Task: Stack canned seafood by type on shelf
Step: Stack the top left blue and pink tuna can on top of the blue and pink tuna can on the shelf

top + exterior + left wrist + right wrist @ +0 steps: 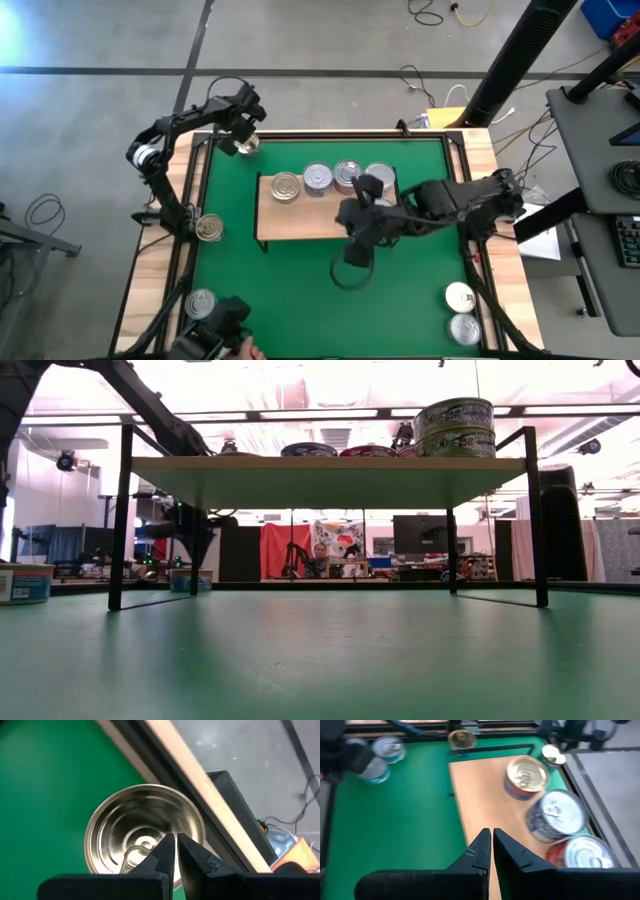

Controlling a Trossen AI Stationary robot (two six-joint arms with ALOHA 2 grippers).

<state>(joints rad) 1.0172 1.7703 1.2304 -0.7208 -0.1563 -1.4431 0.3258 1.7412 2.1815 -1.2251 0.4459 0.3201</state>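
The light-wood shelf (310,215) stands mid-mat on black legs; in the low view its board (330,480) spans the frame. Several tins sit along its far edge: a gold one (286,187), silver ones (318,178), and a stack of two (453,428) at the right end. My left gripper (243,135) is shut just above a gold-toned tin (145,835) resting on the mat's far-left corner. My right gripper (488,840) is shut and hovers over the shelf's board (485,795), on the near side of the tins, touching nothing. My left gripper points down from above over the ringed lid (135,827) of the far-left tin, fingers shut together near the lid's middle. The tin stands flat on the mat. I cannot tell whether the fingertips touch the lid.
Loose tins stand on the table's left edge (209,228), at the near-left corner (200,302) and as a pair near-right (459,296). A dark object and part of a hand show at the near edge (235,340). Bare green mat (300,280) lies on the shelf's near side.
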